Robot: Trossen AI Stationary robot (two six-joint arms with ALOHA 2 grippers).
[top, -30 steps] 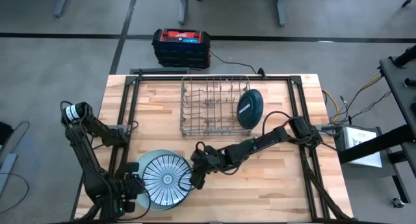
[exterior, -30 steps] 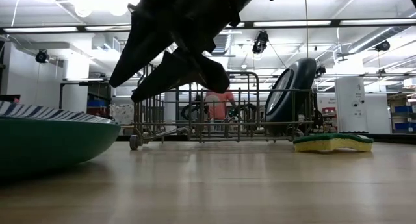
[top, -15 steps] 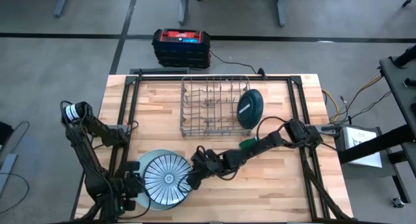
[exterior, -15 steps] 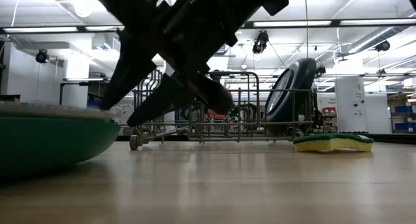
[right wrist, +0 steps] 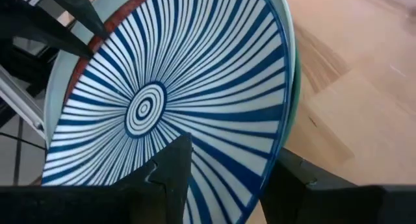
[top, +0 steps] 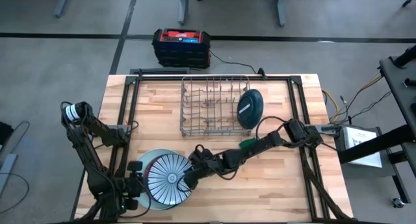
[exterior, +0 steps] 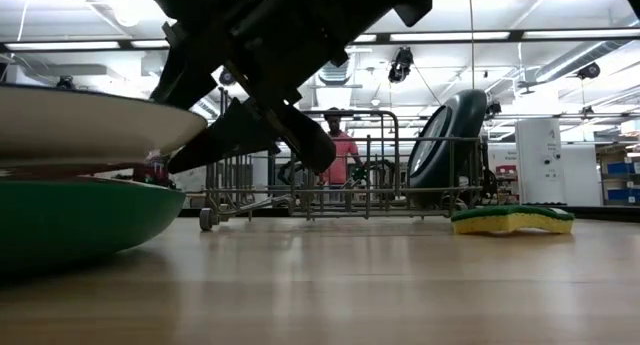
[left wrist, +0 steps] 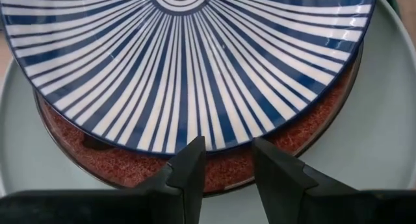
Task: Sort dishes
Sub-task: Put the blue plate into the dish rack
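A blue-and-white striped plate (top: 168, 178) tops a stack at the table's near left. Under it lie a red-brown plate (left wrist: 130, 169) and a large pale plate (left wrist: 383, 120) with a green underside (exterior: 70, 220). My right gripper (top: 190, 178) is closing on the striped plate's right rim. At the stack's left rim my left gripper (top: 135, 185) stands open, its fingers (left wrist: 192, 162) over the plates' edges; whether they touch I cannot tell. A dark teal plate (top: 249, 108) stands on edge in the wire rack (top: 208, 107). My right gripper has the striped plate's right rim (right wrist: 263, 162) between its part-open fingers; one finger (right wrist: 172, 162) lies on its striped face and the other (right wrist: 299, 178) is outside and under the rim. The fingers slant down from the table's right. The plate (exterior: 80, 125) is raised above the large pale plate.
A yellow-green sponge (top: 246, 144) lies on the table right of the stack, beside my right arm. The rack takes up the far middle of the table. Bare wood lies at the near right. A person (exterior: 335, 155) shows in the room behind the rack.
My right gripper has gone toward the table's left and down onto the striped plate's rim. The plate, lying on the stack a second ago, now stands raised above it, its pale underside showing in the low view. My left gripper has sunk a little at the stack's left rim.
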